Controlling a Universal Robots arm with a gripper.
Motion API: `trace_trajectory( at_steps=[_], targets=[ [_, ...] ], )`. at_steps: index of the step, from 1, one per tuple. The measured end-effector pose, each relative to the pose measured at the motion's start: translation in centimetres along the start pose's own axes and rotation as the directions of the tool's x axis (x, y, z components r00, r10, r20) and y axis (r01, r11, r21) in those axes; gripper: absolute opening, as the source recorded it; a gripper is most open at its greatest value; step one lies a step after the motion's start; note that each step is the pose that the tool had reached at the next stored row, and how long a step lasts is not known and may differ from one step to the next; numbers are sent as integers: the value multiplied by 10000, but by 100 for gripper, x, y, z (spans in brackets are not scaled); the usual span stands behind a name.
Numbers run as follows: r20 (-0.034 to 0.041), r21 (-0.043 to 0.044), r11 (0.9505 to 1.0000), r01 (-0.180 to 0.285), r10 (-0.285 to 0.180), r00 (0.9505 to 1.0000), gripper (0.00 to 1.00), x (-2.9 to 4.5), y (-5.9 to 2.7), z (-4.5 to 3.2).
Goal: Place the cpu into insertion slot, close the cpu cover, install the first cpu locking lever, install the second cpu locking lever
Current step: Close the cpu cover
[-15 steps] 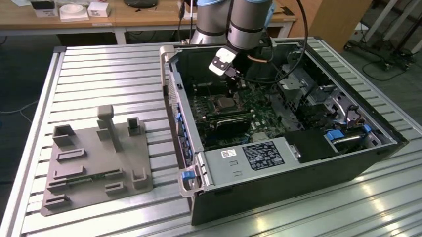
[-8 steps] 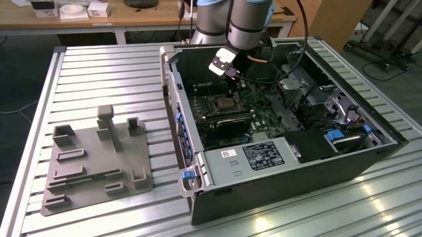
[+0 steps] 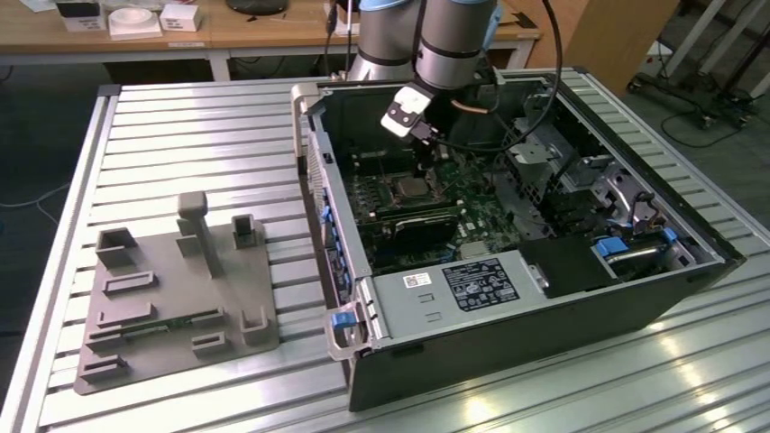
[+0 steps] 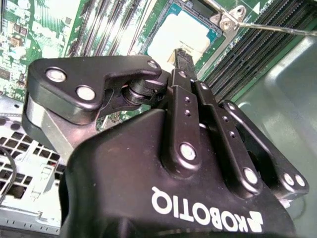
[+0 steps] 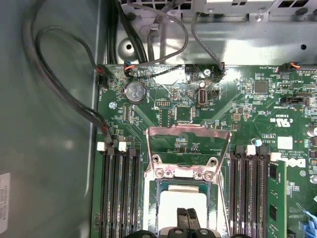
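On the exterior view's left, we see a grey fixture plate lying on the worktop. To its right stands the open computer case, with the arm reaching down into it. Inside, on the green motherboard, the cpu lies flat in the insertion slot, between banks of memory slots. The cpu cover is swung open, off the slot. The tool hangs right over the cpu, its fingers drawn together with nothing between them; we cannot tell whether they touch it.
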State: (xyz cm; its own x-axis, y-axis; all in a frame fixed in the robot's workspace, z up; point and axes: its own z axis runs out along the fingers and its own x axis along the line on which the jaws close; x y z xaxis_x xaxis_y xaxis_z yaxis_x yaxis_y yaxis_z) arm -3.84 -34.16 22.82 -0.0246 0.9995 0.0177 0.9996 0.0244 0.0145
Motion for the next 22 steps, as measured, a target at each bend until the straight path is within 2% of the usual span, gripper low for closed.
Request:
trace_trajectory(
  at_steps=[4, 5, 8, 13, 16, 20, 22],
  targets=[
    [-1, 0, 10000, 0, 0, 10000, 11, 3, 2, -151],
    [2, 1, 10000, 0, 0, 10000, 11, 3, 2, -168],
    [-3, 0, 10000, 1, -1, 10000, 11, 3, 28, -161],
    [1, 9, 10000, 0, 0, 10000, 11, -2, 175, -128],
    [2, 11, 10000, 0, 0, 10000, 11, -2, 187, -135],
    [-2, 14, 10000, 0, 0, 10000, 11, 0, 189, -205],
    [-1, 15, 10000, 0, 0, 10000, 11, 0, 189, -213]
  ],
)
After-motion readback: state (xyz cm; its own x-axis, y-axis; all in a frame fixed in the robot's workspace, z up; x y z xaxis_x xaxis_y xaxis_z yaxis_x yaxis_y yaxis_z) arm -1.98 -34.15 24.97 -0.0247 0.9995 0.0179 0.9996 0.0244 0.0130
